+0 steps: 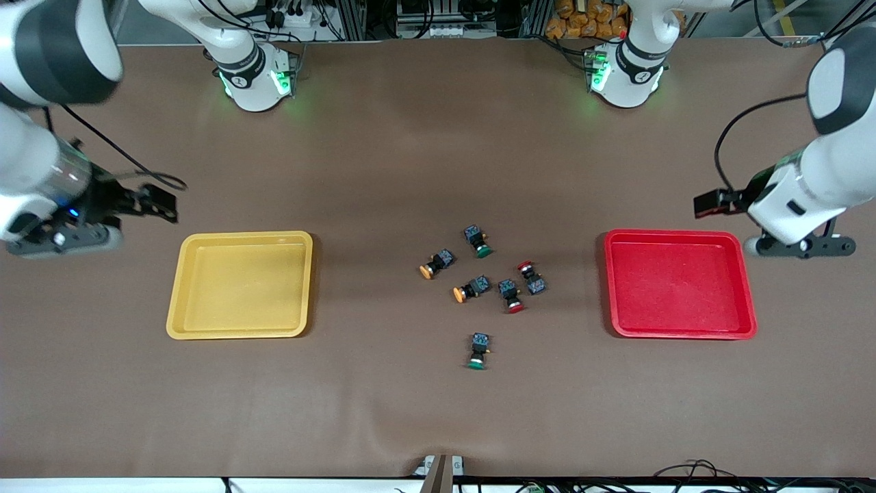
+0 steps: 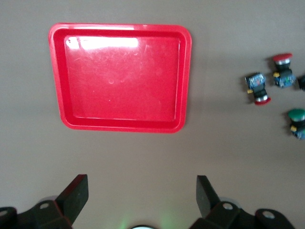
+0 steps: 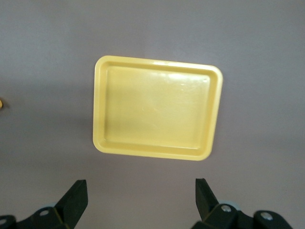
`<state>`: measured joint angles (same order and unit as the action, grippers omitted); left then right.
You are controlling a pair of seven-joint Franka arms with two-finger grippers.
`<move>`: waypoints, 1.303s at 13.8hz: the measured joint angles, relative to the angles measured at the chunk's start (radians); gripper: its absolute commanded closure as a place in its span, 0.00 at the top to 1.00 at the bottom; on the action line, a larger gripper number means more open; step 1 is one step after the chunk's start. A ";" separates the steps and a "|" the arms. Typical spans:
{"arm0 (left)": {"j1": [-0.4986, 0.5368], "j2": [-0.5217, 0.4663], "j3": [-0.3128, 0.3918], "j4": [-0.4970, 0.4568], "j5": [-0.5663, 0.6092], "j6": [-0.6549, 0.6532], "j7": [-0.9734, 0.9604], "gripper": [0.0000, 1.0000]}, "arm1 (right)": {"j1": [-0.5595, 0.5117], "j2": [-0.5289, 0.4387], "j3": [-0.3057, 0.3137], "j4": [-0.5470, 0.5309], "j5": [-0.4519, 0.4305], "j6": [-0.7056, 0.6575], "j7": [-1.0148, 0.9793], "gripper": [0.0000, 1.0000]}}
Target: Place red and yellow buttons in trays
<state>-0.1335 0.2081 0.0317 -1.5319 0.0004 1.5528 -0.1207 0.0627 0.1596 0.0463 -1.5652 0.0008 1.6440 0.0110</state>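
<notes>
Mostly unhidden, left gripper (image 2: 138, 198) and right gripper (image 3: 138, 200) both spread wide, bodies cropped, buttons (image 1: 510, 294) loose between trays (image 1: 239, 236).

Both arms: glossy white shells with black joint bands, green LEDs lit at the bases. Black cables loop along the forearms to black wrist camera blocks. Left gripper (image 2: 138, 193) and right gripper (image 3: 138, 193): black fingers, silver screws on mounts.

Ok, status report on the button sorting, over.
Left gripper open, right gripper open, both moving. Red tray, yellow tray empty. Buttons clustered mid-table, green ones mixed in.
</notes>
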 measured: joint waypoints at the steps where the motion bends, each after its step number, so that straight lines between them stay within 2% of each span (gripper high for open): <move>1: -0.007 0.035 0.000 0.015 0.000 0.018 -0.035 1.00 | 0.014 0.024 0.000 0.001 0.002 0.015 0.052 1.00; 6: -0.041 0.205 -0.005 0.041 -0.041 0.157 -0.224 1.00 | 0.123 0.129 0.002 0.024 0.004 0.090 0.336 1.00; 11: -0.089 0.299 -0.008 0.046 -0.119 0.261 -0.408 1.00 | 0.241 0.205 0.005 0.032 0.007 0.221 0.658 1.00; 15: -0.196 0.368 -0.010 0.047 -0.120 0.349 -0.572 1.00 | 0.366 0.301 0.006 0.033 0.008 0.338 0.973 1.00; 18: -0.268 0.419 -0.010 0.047 -0.120 0.403 -0.672 1.00 | 0.433 0.392 0.005 0.034 0.008 0.435 1.138 1.00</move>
<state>-0.4010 0.6266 0.0215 -1.4852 -0.1197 1.9562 -0.7925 0.4957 0.5521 0.0515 -1.5309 0.0091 2.0787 1.1487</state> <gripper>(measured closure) 0.000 0.000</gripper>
